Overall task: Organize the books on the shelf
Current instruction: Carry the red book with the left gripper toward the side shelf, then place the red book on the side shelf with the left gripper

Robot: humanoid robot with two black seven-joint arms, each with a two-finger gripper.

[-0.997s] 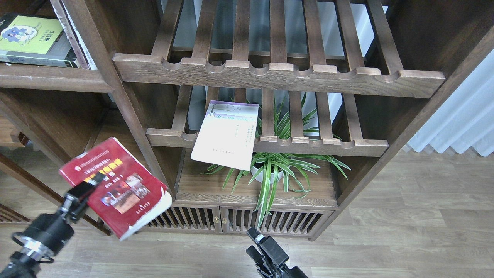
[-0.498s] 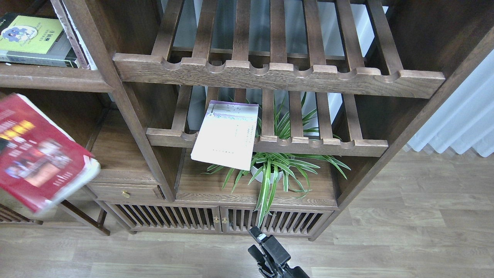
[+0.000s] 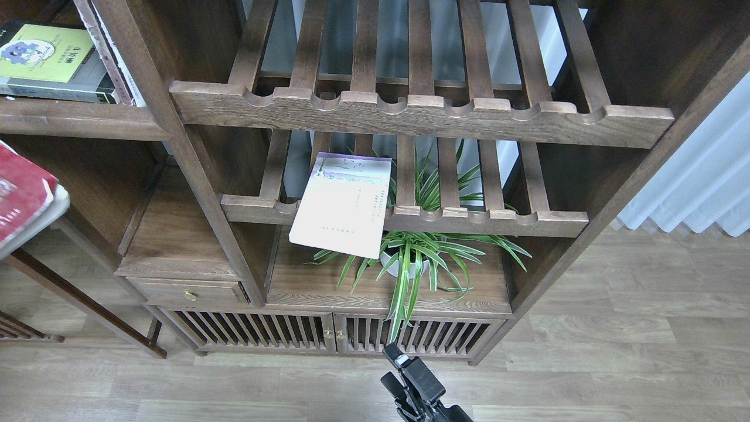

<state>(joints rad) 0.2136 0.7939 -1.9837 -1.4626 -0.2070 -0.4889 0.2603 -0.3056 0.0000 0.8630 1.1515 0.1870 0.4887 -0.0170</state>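
Observation:
The red book [image 3: 23, 196] shows only as a corner at the far left edge, below the shelf [image 3: 82, 120]; what holds it is out of view. A black-grey book with a yellow-green panel [image 3: 50, 61] lies flat on that shelf at the top left. The white-lavender book [image 3: 345, 205] rests tilted on the lower slatted rack, its front end hanging over the rail. My right gripper [image 3: 403, 363] pokes up at the bottom centre, dark and seen end-on, well below all the books. My left gripper is outside the frame.
A potted spider plant [image 3: 410, 258] stands under the lower slatted rack [image 3: 480, 220]. An upper slatted rack [image 3: 422, 114] spans the middle. Thin pale volumes [image 3: 111, 53] lean beside the flat book. A drawer with a brass knob [image 3: 188, 295] sits lower left. A curtain [image 3: 703, 187] hangs at right.
The red book has swung left and upward, from the lower left into the frame's left edge. The left arm has left the view. The right gripper has hardly moved.

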